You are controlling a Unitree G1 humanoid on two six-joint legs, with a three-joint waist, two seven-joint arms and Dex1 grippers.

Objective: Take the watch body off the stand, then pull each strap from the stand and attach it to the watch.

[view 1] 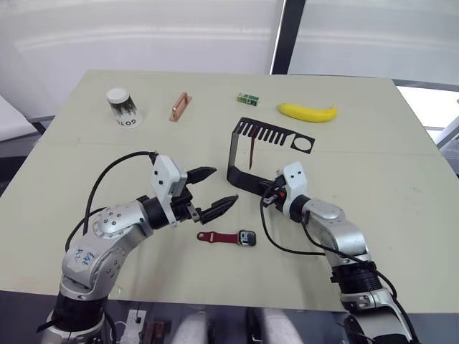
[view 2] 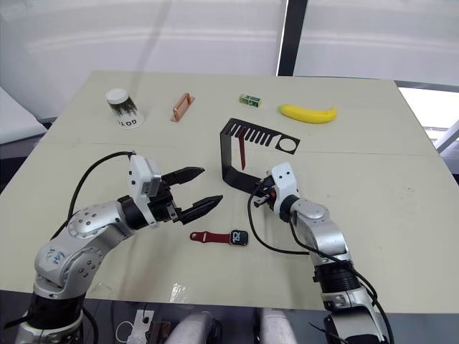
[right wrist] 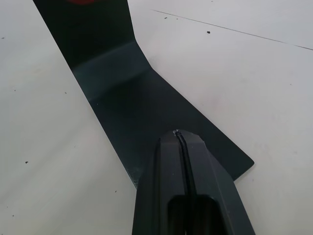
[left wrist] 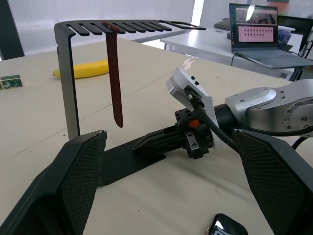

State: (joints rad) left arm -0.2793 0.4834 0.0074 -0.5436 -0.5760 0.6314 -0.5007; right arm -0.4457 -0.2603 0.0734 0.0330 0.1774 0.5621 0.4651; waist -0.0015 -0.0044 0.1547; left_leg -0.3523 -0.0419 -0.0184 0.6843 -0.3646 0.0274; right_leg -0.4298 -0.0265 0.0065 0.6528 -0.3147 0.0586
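One strap fitted, one left hanging on the stand.

The watch body [view 1: 247, 238] with its strap [view 1: 217, 236] lies near the surface's front edge. The second strap [view 1: 253, 153], light and floppy, hangs from the stand [view 1: 239, 154]; pinch its upper end. Left end effector [view 1: 213, 190] spread; right end effector [right wrist: 180, 142] pressed together on the stand's foot.

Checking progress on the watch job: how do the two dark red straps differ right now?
One strap lies flat on the table, joined to the watch body; the other strap hangs upright from a slot in the stand's top arm. The first lies in front of the stand, near the open left pincer; the second hangs free, with neither pincer on it. Both are narrow and dark red.
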